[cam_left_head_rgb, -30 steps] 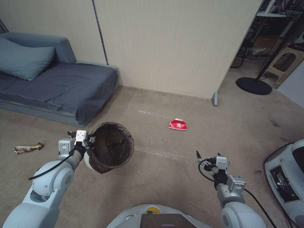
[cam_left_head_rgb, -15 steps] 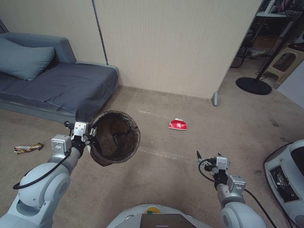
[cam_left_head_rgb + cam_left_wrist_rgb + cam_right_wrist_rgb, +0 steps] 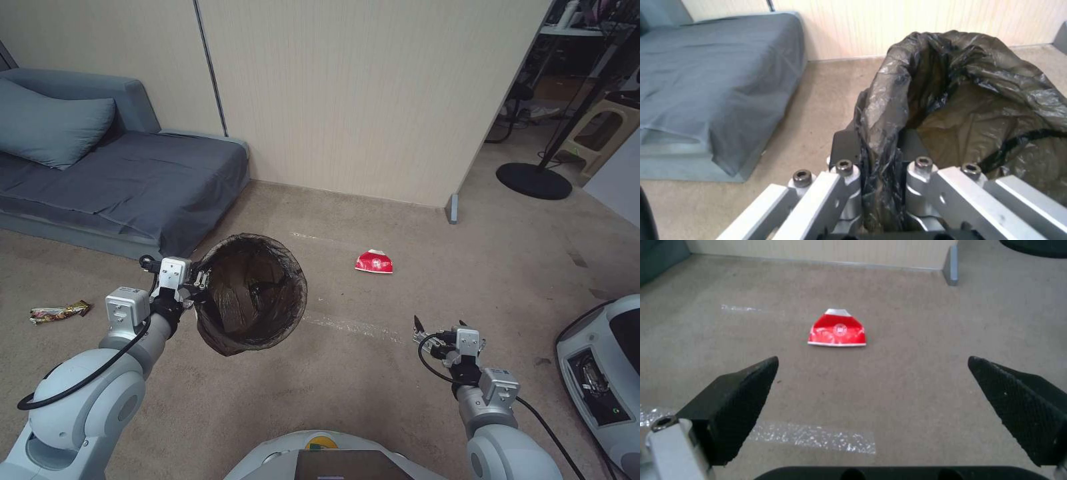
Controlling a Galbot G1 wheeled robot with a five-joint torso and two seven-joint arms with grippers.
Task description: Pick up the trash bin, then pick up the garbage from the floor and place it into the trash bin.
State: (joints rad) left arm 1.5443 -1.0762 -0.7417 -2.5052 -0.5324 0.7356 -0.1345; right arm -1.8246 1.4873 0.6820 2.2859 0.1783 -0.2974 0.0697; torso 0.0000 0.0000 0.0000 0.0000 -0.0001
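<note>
The trash bin (image 3: 252, 293), lined with a dark bag, hangs off the floor (image 3: 373, 380) with its mouth tilted toward me. My left gripper (image 3: 199, 283) is shut on its rim, and the left wrist view shows the liner of the trash bin (image 3: 969, 100) pinched between the fingers of my left gripper (image 3: 882, 163). A red paper packet of garbage (image 3: 374, 262) lies flat on the carpet ahead. My right gripper (image 3: 435, 333) hovers open, short of the red packet (image 3: 837, 330), which lies beyond the fingertips of that gripper (image 3: 873, 365). A snack wrapper (image 3: 60, 311) lies at far left.
A grey sofa (image 3: 120, 173) stands at left against the beige wall (image 3: 360, 100). A lamp base (image 3: 533, 180) and a stool (image 3: 600, 133) sit in the opening at right. A white machine (image 3: 600, 373) is at the right edge. A tape strip (image 3: 347, 325) crosses the carpet.
My left arm has carried the trash bin up and to the right. The right arm and the red packet have not moved.
</note>
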